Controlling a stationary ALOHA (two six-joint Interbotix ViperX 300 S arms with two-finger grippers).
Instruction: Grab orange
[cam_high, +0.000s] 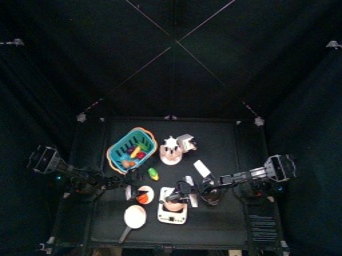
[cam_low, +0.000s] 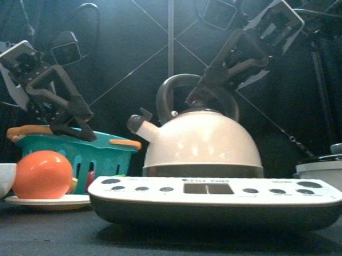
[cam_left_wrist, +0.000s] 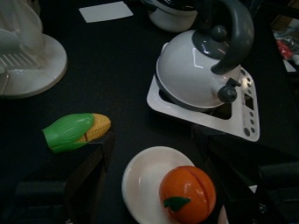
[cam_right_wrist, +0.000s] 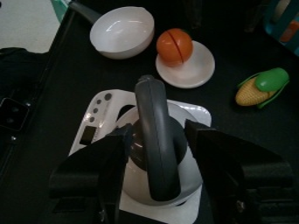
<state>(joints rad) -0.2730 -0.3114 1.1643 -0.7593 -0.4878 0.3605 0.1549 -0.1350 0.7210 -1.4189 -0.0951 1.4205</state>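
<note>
The orange (cam_left_wrist: 187, 191) is a small round orange-red fruit on a white plate (cam_left_wrist: 142, 178). It also shows in the front view (cam_low: 43, 172), the top view (cam_high: 144, 192) and the right wrist view (cam_right_wrist: 174, 45). My left gripper (cam_left_wrist: 181, 164) is open and hangs above the table near the plate, with neither jaw touching the orange. My right gripper (cam_right_wrist: 163, 159) is open above the white kettle (cam_right_wrist: 158, 175), with its jaws on either side of the dark handle.
The kettle (cam_low: 201, 140) stands on a white electric stove (cam_low: 214, 195) beside the plate. A pale pan (cam_right_wrist: 122, 31) sits next to the plate. A toy corn (cam_left_wrist: 76, 129) lies nearby. A teal basket (cam_high: 130, 148) of toy food stands behind.
</note>
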